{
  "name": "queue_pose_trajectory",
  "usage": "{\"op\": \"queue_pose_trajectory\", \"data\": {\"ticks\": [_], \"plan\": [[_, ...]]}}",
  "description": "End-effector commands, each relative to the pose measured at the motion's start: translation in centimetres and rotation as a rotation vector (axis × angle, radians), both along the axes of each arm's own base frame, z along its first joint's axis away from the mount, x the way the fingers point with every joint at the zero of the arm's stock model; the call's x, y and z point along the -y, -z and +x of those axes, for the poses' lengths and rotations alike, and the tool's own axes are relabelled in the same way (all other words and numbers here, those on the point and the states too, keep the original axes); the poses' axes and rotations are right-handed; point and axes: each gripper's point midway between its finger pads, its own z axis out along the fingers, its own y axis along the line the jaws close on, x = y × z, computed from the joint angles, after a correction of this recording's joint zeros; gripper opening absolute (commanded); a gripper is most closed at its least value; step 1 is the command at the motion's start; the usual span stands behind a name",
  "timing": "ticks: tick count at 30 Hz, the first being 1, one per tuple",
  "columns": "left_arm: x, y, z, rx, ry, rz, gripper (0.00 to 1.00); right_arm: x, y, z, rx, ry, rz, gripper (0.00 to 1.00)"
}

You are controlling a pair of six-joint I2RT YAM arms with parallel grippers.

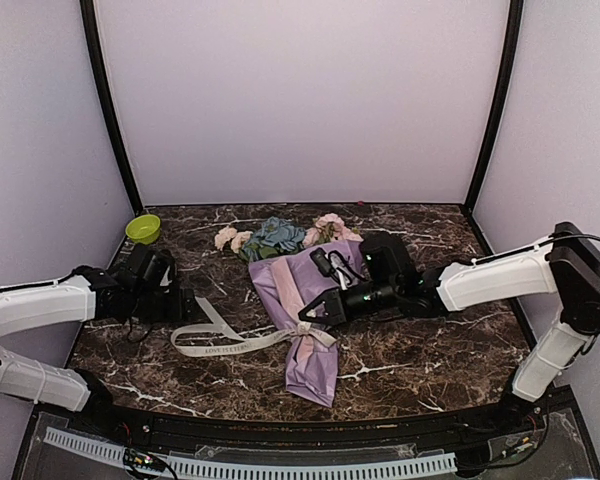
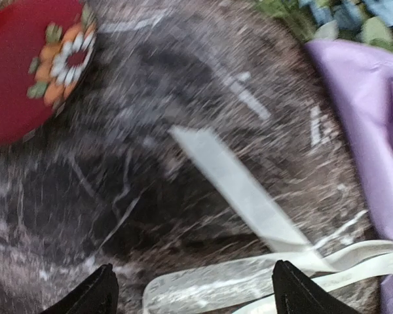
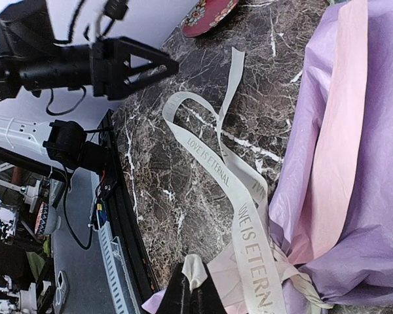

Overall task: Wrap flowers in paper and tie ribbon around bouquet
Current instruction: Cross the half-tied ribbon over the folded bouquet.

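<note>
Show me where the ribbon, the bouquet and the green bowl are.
ribbon point(image 1: 225, 347), top view, on the flat lettered stretch left of the knot.
bouquet point(image 1: 315, 370), top view, on the lilac paper near the stem end.
green bowl point(image 1: 143, 227), top view, on its bare inside.

Your top view is bright, even and sharp, with soft shadows on the marble table point(image 1: 420, 350). Your left wrist view is smeared by motion blur, streaking the ribbon point(image 2: 242, 190) and red dish point(image 2: 26, 65). Your right wrist view is crisp

Left tool point(image 1: 190, 307) and right tool point(image 1: 307, 314) are black, arm shells point(image 1: 35, 305) white.
</note>
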Motion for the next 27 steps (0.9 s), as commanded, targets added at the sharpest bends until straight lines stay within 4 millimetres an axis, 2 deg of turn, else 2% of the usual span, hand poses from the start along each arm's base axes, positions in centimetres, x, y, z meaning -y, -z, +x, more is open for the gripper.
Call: {"op": "queue_pose_trajectory", "data": {"ticks": [1, 4, 7, 8, 11, 12, 13, 16, 19, 21, 24, 27], "plan": [[-3.9, 5.7, -4.1, -0.226, -0.161, 0.054, 0.83, -1.1, -1.6, 0.1, 0.022, -0.03, 0.042, 0.0], [-3.3, 8.0, -5.0, -0.303, -0.146, 0.041, 0.79, -1.1, -1.5, 0.0, 0.014, -0.035, 0.036, 0.0], [-3.0, 9.8, -6.2, -0.383, -0.135, 0.033, 0.7, -1.0, -1.8, -0.1, 0.019, -0.035, 0.038, 0.0], [-3.1, 10.1, -6.5, -0.391, -0.136, 0.028, 0.63, -1.0, -1.7, 0.0, 0.02, -0.033, 0.035, 0.0], [-3.0, 10.1, -6.9, -0.372, -0.125, 0.0, 0.15, -1.1, -1.8, -0.1, 0.013, -0.034, 0.036, 0.0], [-2.8, 9.8, -6.8, -0.353, -0.114, -0.016, 0.02, -1.1, -1.9, -0.1, 0.015, -0.037, 0.042, 0.0], [-2.6, 9.2, -6.6, -0.327, -0.103, -0.03, 0.0, -1.2, -1.8, -0.1, 0.015, -0.038, 0.042, 0.0], [-1.5, 5.9, -5.2, -0.188, -0.038, -0.094, 0.0, -1.4, -1.7, 0.1, 0.011, -0.039, 0.035, 0.0], [0.7, 0.7, -3.8, 0.018, 0.095, -0.145, 0.0, -1.6, -1.8, 0.1, 0.009, -0.041, 0.04, 0.0], [2.9, -3.1, -3.9, 0.165, 0.227, -0.153, 0.0, -1.6, -1.7, 0.3, 0.008, -0.034, 0.039, 0.0], [8.3, -8.6, -6.3, 0.365, 0.552, -0.176, 0.0, -1.8, -1.6, 0.6, -0.009, -0.022, 0.032, 0.0], [14.5, -12.3, -10.5, 0.502, 0.891, -0.199, 0.0, -2.1, -1.6, 0.7, -0.01, -0.022, 0.038, 0.0]]}}
